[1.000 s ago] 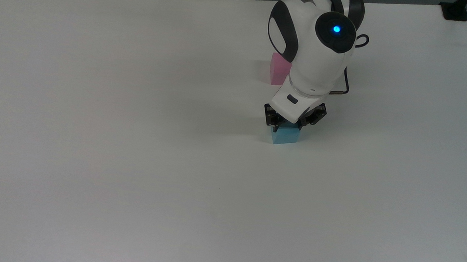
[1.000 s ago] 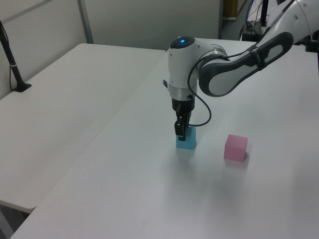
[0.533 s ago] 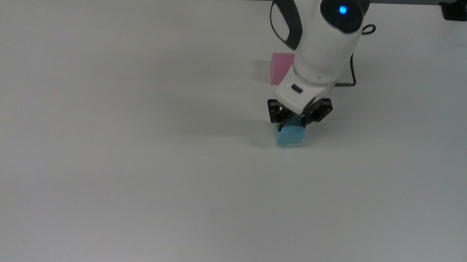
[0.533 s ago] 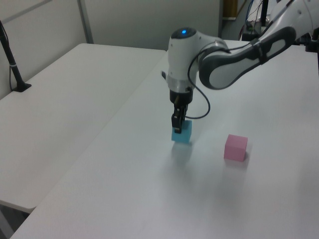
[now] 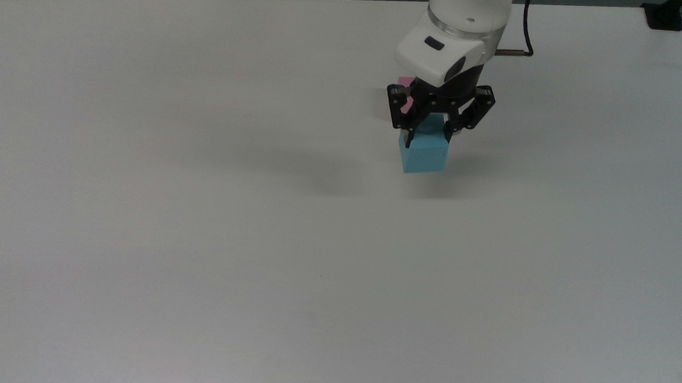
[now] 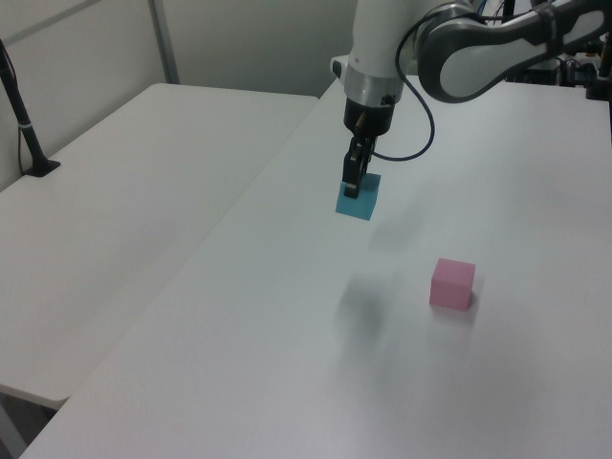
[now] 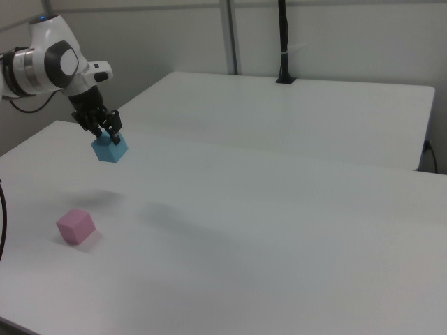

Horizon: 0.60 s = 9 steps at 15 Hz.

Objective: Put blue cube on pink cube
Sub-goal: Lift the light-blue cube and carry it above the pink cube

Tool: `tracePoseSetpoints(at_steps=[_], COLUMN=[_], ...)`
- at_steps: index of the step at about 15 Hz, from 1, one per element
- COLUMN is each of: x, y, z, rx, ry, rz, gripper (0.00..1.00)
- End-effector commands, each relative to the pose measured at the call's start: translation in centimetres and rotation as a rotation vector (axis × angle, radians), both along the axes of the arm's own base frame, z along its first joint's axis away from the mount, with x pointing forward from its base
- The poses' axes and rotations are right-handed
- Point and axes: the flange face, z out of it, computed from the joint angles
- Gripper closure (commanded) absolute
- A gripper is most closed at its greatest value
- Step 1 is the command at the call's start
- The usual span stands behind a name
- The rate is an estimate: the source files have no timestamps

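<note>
— White tabletop (image 5: 198, 236) fills the top view, and the arm is cut off at the upper edge. See the gripper (image 5: 429, 136)? Its black fingers are clamped on the blue cube (image 5: 425, 152).

— I see it. The pink cube (image 5: 405, 82) is nearly all hidden behind the gripper's frame; just a sliver shows at the top view's left of it.

— A second ago the blue cube sat on the table, and much more of the pink one showed.

— Now the left view. The blue cube (image 6: 358, 197) hangs tilted in the air under the gripper (image 6: 354, 184), with a soft shadow on the table (image 6: 191, 316) below. The pink cube (image 6: 452, 283) sits on the table, well apart, toward the left view's right.

— The arm's upper part runs out of frame there too, and it has risen since before.

— Right view: the gripper (image 7: 109, 136) grips the blue cube (image 7: 111, 148) above the table (image 7: 279, 223); the pink cube (image 7: 75, 225) lies lower in the frame, near the table's edge.
</note>
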Motion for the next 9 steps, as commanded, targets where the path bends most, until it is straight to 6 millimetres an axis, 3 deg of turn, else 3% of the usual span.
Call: tracePoseSetpoints(at_steps=[1,5,9], x=[-1.7,-5.0,-11.0], y=[-1.3,-1.8,-1.0], z=[1.2,3.0,3.4], rx=[0.017,0.038,0.044], ry=[0.040,0.106,0.160], rz=[-0.019,0.007,0.034], gripper=[0.61,0.61,0.60])
